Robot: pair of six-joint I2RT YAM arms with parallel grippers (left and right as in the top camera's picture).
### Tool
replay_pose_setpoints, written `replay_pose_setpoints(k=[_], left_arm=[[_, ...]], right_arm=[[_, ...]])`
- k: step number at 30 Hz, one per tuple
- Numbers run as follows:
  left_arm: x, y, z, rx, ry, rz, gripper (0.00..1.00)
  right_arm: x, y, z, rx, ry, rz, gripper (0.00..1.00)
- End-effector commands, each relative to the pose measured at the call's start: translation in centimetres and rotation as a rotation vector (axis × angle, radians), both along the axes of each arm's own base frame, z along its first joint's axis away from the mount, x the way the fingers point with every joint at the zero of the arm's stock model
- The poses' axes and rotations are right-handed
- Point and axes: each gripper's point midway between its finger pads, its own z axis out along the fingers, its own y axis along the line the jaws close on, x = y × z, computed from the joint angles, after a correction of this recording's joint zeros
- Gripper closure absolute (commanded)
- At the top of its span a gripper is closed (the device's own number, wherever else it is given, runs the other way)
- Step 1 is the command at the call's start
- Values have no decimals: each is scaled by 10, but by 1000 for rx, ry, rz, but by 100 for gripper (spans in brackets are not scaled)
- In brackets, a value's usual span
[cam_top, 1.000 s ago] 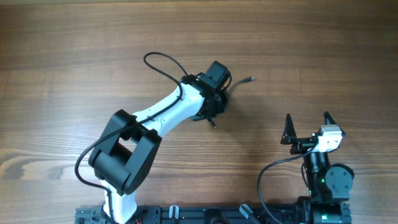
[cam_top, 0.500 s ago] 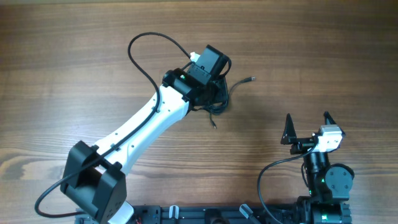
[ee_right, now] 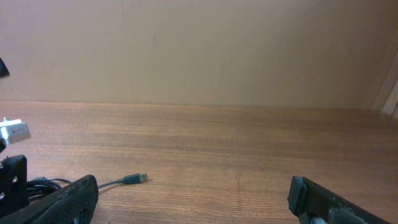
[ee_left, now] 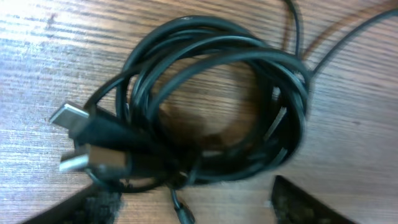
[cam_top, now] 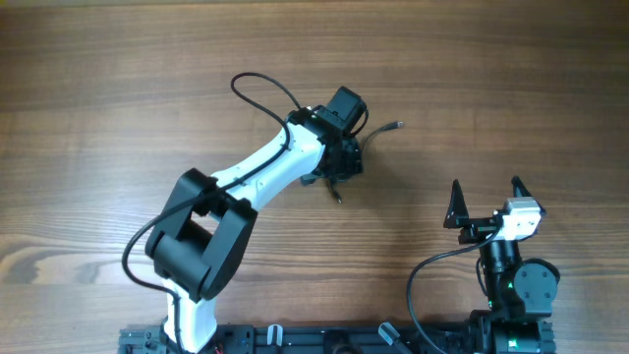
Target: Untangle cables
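Note:
The cables (ee_left: 211,106) lie in one tangled black coil on the wooden table, filling the left wrist view. Two silvery plug ends (ee_left: 69,116) stick out at the coil's left. My left gripper (ee_left: 186,211) hangs open just over the coil's near edge, and its fingertips (ee_left: 305,205) hold nothing. From overhead, the coil (cam_top: 350,149) is mostly hidden under the left gripper (cam_top: 341,163). One loose plug end (cam_top: 395,126) trails right and another (cam_top: 337,196) points toward the front. My right gripper (cam_top: 486,202) stands open, well clear at the front right; its wrist view shows the trailing plug (ee_right: 134,179).
The left arm's own thick black wire (cam_top: 257,84) loops over the table behind its wrist. The right arm's base (cam_top: 516,285) and its wire sit at the front right edge. Bare wood table (cam_top: 118,118) spreads all around.
The left gripper's jaws went from shut to open over the coil. The left arm rose high, then came back down. The right arm stayed still.

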Motion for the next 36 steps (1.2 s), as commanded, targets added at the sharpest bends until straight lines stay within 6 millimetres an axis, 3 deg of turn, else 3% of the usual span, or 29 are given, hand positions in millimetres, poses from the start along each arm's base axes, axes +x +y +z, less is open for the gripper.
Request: replay_pose_setpoints(k=[1,2,5,8,14,18,25,28,31,35,36], left_arm=[[7,11,-10,34,4,35,40],[8,12,-11,40,1,37,46],[10,15,-11,59,-11,42,77],[10,15,-11,59,-11,41,96],[7,8,1,11,-9,16,96],[13,4,36,-53,-71,18,96],[15,3,115,-166,-229,18,96],[15,3,133,-193,-266,18,96],[16,5,136,-192,-278,22,96],[17,11,131,-152,-280,36,64],[16,12,129,-148,-274,35,50]], right_arm=[[0,-3,1,13,-4,-14,0],[0,-3,1,13,-4,-14,0],[0,-3,1,13,-4,-14,0],[0,-3,1,13,-4,-14,0],[0,-3,1,14,-4,-14,0],[0,-3,1,13,-4,-14,0],[0,-3,1,13,-4,-14,0],[0,-3,1,13,-4,-14,0],[0,-3,1,13,-4,-14,0],[0,-3,1,14,-4,-14,0],[0,-3,1,13,-4,-14,0]])
